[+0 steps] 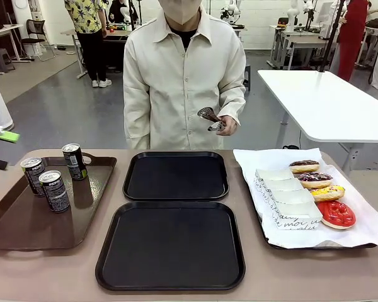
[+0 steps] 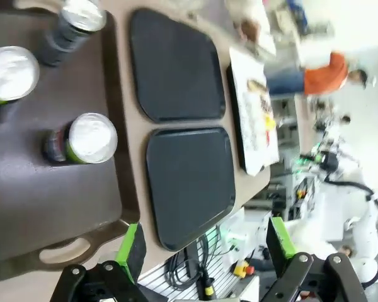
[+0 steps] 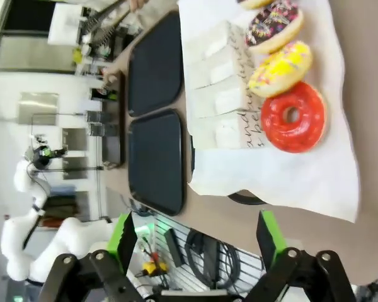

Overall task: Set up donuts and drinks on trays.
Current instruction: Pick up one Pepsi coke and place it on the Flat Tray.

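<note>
Though sq-ish, blk trays (image 1: 175, 176) round-cornered.

Print on donut boxes (image 1: 292, 210) and cans (image 1: 55, 190) is partly legible.

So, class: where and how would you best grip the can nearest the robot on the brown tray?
Probably its upper body, just under the silver top, coming down from above: the can stands upright and is round. Set the jaws on the sides facing away from the neighbouring can, which stands close by.

I see tan table (image 1: 50, 277): brown tray (image 1: 25, 229) left, far black tray (image 1: 176, 177) and near black tray (image 1: 170, 246) centre, paper-lined tray (image 1: 370, 228) right.
</note>
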Controlling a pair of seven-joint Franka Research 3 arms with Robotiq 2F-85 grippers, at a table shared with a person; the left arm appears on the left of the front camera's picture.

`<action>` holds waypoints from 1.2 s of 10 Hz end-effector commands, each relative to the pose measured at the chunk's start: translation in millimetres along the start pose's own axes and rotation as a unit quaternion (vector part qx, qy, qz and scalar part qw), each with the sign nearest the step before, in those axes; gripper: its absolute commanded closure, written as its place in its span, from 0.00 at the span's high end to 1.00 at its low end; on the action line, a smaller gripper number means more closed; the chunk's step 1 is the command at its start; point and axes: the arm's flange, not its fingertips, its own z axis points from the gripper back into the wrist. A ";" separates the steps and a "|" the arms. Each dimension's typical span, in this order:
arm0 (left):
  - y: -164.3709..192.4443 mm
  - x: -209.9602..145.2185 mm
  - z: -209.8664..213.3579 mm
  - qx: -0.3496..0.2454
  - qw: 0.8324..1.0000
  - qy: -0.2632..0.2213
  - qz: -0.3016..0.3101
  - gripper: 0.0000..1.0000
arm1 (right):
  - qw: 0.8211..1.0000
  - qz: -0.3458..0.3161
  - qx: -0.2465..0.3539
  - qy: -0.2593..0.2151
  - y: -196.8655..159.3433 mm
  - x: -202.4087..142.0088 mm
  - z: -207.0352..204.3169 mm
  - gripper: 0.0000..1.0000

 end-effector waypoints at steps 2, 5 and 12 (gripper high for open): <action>31.6 -10.6 41.2 -0.030 0.998 -0.032 0.033 1.00 | 0.996 0.040 0.082 -0.004 -24.6 4.1 38.8 1.00; 54.8 -24.7 71.9 -0.043 0.995 -0.061 0.064 1.00 | 0.994 0.054 0.092 -0.029 -17.7 -6.5 91.7 1.00; 68.8 -39.6 102.2 -0.028 0.992 -0.091 0.084 1.00 | 0.996 -0.001 0.077 -0.047 -35.5 -22.1 122.7 1.00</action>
